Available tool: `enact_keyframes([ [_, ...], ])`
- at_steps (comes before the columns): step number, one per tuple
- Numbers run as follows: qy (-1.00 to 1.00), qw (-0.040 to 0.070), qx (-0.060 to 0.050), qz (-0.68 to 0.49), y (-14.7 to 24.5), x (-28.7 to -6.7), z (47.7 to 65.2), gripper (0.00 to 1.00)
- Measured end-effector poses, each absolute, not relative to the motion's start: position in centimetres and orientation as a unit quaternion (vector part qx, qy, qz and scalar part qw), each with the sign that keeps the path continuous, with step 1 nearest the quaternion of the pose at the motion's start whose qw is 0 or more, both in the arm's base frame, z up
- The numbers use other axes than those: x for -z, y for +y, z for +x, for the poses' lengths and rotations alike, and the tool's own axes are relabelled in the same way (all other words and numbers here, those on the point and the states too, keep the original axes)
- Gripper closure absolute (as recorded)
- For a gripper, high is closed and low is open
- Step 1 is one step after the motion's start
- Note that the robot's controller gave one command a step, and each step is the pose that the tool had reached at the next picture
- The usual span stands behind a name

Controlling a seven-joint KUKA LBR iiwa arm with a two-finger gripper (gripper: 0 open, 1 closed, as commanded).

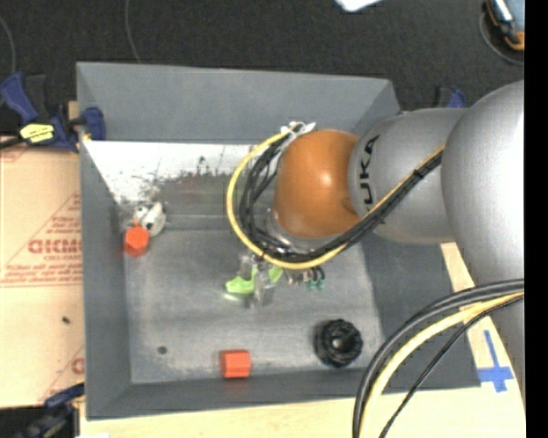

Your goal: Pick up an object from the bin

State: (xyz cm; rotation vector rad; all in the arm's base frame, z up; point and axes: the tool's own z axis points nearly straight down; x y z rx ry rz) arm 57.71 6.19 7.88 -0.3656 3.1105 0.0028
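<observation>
My gripper reaches down into the middle of the bin, just below the orange wrist cover. Its fingers stand right at a small bright green thing, which lies on the bin floor at their left side. Whether the green thing sits between the fingers or just beside them I cannot tell. A small dark green bit shows to the gripper's right, partly hidden under the wrist.
A black round knob-like thing lies at the front right. An orange block lies at the front middle. At the far left are another orange block and a small white thing next to it.
</observation>
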Motion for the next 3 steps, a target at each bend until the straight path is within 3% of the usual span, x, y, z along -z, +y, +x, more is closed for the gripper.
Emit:
enact_keyframes([
  [1,0.992,0.007,-0.001,-0.126,3.9,-19.1,57.8,1.00],
  [2,0.992,0.006,-0.001,-0.125,4.0,-19.1,57.8,1.00],
  [3,0.992,0.007,-0.001,-0.123,3.4,-28.7,57.1,1.00],
])
